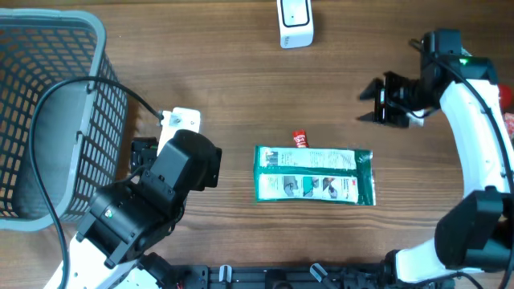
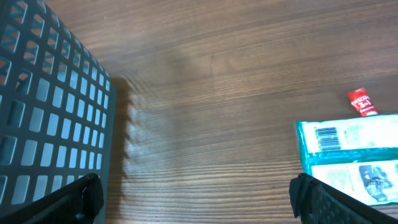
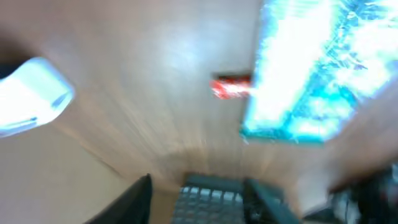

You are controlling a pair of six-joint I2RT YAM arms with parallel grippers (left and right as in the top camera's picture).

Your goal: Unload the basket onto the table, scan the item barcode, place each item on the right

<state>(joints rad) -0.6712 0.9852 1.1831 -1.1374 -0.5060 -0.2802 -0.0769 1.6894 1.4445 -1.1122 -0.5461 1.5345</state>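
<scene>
Progress on the scan looks slight, as far as can be judged: the green packet (image 1: 315,176) lies flat on the desk (image 1: 217,64) between the 2 arms, held by neither. It is well apart from the white scanner (image 1: 295,22), which stands at the far edge. Nothing shows whether a reading has been taken. With the packet down and both hands empty, lifting it and presenting its code to the scanner appear to be left to do.

The barcode (image 2: 327,137) faces up at the packet's left end and is plain in the left wrist view, so it probably needs turning toward the scanner. A small red sachet (image 1: 300,138) lies just beside the packet's far edge.

The right hand (image 1: 368,103) hovers off the packet's right end with fingers parted and nothing between them — its own camera is too blurred to add much. The left hand (image 2: 199,198) is spread wide over bare wood, gripping nothing.

The only container is the grey wire basket (image 1: 103,96) at the left. No item shows in the part in view — the left arm covers 1 corner.
</scene>
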